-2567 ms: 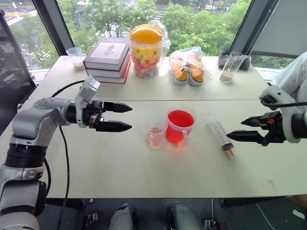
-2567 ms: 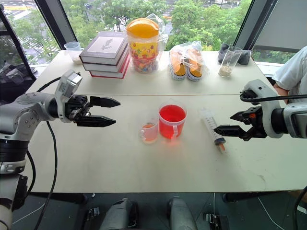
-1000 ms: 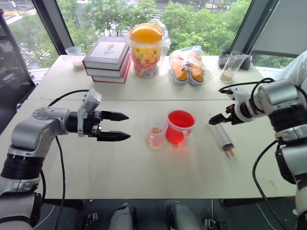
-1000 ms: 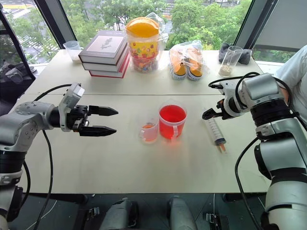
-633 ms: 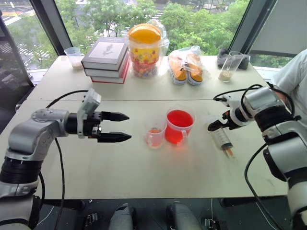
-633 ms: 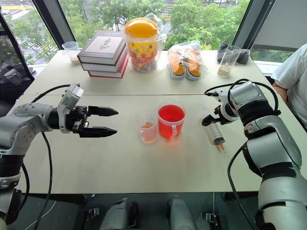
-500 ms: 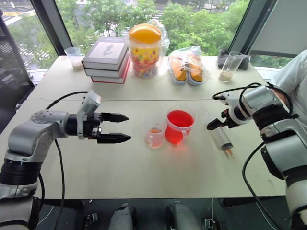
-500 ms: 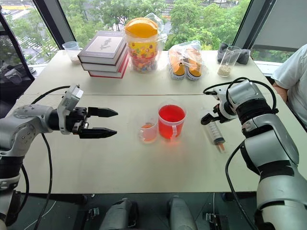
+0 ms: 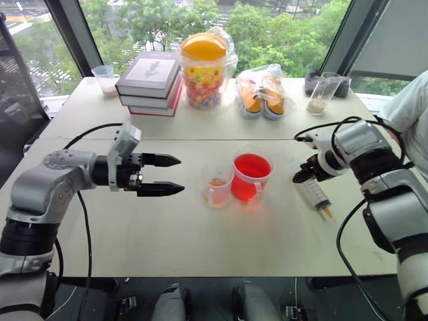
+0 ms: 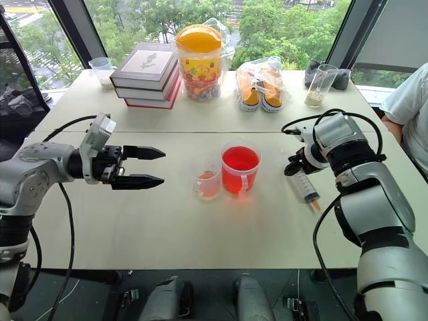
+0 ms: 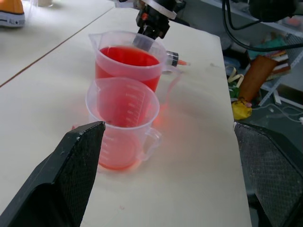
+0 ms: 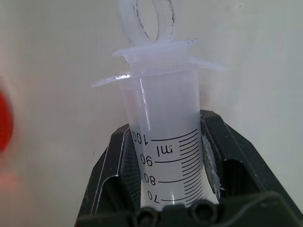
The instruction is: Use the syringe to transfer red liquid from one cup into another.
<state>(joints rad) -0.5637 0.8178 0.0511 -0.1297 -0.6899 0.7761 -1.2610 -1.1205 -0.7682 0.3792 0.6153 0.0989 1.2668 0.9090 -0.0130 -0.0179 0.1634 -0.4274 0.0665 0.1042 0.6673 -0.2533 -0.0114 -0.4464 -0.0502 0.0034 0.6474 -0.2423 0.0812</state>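
Note:
The syringe [image 9: 314, 193], clear with printed marks and an orange tip, lies slanted on the table right of the cups. My right gripper [image 9: 302, 175] is shut on its barrel [image 12: 165, 137] just below the flange, at the plunger end. The wide handled cup [image 9: 251, 176] holds the red liquid [image 11: 127, 55]. Touching its left side is the smaller cup [image 9: 216, 184], with an orange tint low down. My left gripper [image 9: 180, 174] hovers open to the left of both cups and points at them, nothing between its fingers [image 11: 71, 175].
On the far table stand a stack of books [image 9: 150, 81], a candy jar with an orange lid [image 9: 204, 70], bagged shoes [image 9: 262, 93] and two clear cups with pale powder [image 9: 107, 80] [image 9: 321, 93]. A person's white sleeve [image 9: 411, 107] is at the right edge.
My right gripper came down on the syringe's plunger end and shut on the barrel. The syringe shifted slightly. The left arm sank slightly.

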